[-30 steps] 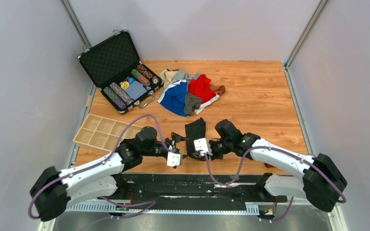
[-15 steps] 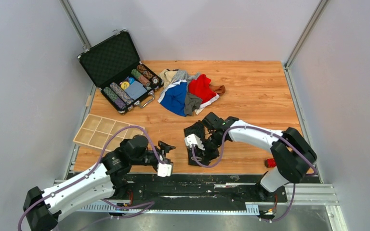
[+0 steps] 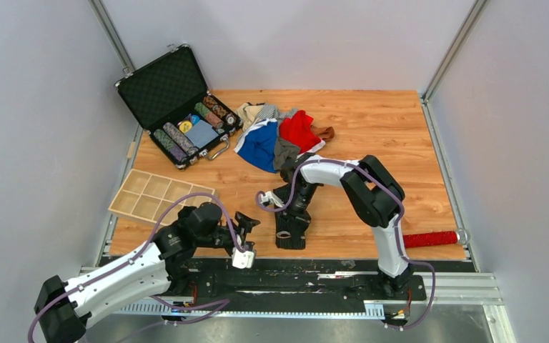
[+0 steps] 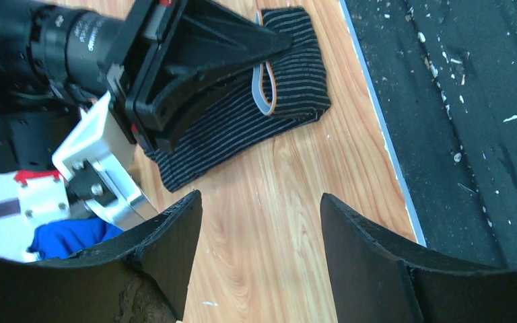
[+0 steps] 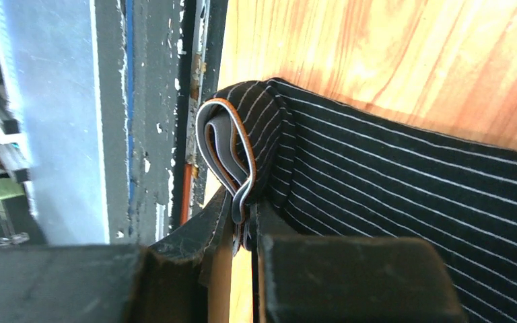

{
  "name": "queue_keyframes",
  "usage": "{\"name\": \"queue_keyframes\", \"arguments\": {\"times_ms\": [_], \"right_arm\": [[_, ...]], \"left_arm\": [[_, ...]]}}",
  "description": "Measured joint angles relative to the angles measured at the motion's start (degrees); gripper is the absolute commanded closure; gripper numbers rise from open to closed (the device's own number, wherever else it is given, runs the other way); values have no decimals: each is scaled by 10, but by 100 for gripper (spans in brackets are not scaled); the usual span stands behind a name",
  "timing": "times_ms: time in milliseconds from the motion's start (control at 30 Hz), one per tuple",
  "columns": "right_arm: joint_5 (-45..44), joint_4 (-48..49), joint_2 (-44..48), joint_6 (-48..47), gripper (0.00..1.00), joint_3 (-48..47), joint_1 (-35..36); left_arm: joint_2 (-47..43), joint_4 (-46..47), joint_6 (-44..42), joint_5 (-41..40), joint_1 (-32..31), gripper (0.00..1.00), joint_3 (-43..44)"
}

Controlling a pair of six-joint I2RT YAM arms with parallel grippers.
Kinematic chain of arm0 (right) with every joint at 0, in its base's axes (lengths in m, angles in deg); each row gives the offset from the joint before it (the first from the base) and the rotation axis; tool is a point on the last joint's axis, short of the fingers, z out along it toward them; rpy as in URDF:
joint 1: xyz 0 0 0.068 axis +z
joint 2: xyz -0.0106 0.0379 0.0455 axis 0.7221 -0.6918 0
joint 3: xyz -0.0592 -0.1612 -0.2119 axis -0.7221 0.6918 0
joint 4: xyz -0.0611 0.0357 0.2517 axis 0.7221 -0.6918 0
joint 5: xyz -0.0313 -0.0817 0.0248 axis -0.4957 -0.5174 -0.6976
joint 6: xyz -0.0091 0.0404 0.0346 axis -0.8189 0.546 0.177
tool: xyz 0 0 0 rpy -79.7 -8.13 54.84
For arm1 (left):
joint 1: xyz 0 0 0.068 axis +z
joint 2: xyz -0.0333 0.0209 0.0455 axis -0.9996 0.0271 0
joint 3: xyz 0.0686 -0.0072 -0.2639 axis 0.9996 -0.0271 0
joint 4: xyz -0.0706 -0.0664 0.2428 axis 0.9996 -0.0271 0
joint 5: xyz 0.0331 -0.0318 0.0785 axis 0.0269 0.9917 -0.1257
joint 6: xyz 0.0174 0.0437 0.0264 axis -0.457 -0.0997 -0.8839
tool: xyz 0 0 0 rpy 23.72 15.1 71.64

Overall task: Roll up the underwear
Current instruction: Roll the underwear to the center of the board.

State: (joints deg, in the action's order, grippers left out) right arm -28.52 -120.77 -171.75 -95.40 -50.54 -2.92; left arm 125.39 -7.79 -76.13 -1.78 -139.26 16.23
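The right gripper clamps the rolled near end of the striped underwear, whose long axis runs away from the arms; the left gripper waits just to the left, spread apart.

The left gripper hangs low, jaws wide apart. The right gripper, its arm doubled back, pinches the underwear.

Right gripper covering upper-left part of striped underwear in left wrist view. Same garment running off right edge in right wrist view. Underwear pile overlapping at upper centre, lower pieces hiding. Red stick disappearing behind right arm, lower right.
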Motion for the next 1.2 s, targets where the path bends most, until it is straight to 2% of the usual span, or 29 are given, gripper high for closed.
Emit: {"name": "queue_keyframes", "arguments": {"times_ms": [133,400,633,900,1200], "right_arm": [[26,-31,-38,18,100,-24,-14],[87,-103,-124,61,100,-72,-47],[109,-207,-213,87,100,-153,-69],[104,-257,-262,110,100,-246,-85],[103,-276,-276,115,100,-271,-89]], "left_arm": [[29,18,-16,29,0,29,10],[166,103,-70,103,-3,33,15],[273,181,-143,138,-43,38,26],[360,219,-185,120,-62,48,51],[404,272,-196,38,-69,41,43]]}}
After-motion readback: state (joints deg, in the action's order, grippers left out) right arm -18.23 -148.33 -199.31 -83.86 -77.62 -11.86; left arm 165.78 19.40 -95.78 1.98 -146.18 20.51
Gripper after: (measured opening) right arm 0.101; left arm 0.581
